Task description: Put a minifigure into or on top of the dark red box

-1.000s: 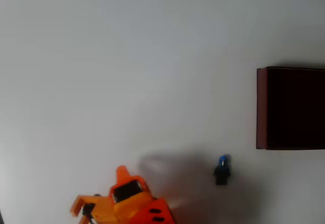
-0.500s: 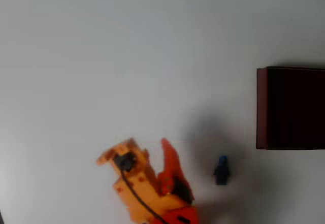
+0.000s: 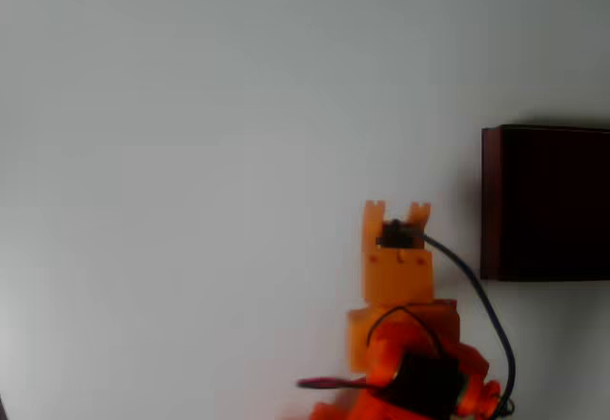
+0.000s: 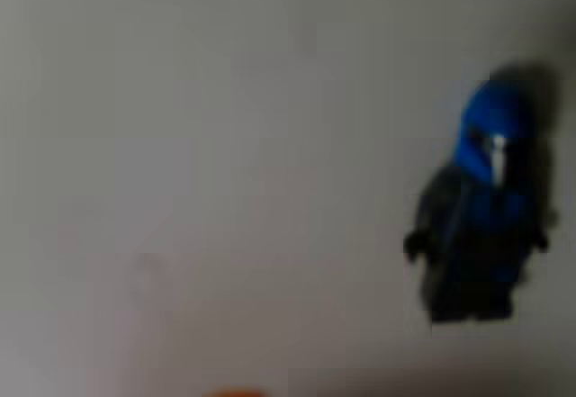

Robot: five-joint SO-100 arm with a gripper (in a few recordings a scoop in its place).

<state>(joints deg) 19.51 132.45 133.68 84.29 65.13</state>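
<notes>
Swinging right since the earlier frame, the orange arm (image 3: 396,277) is now covering the minifigure's spot at lower right, left of the dark red box (image 3: 545,203). Blurred, the minifigure (image 4: 481,208) is lying on the table (image 3: 191,153) at the wrist view's right; whether the gripper is open I cannot tell.

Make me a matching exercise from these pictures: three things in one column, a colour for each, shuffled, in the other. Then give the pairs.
Things:
1. minifigure, its head
2. dark red box, its outer wall
3. arm

Colours:
A. orange
B. bright blue
C. maroon

Pairs: 1-B, 2-C, 3-A
</notes>
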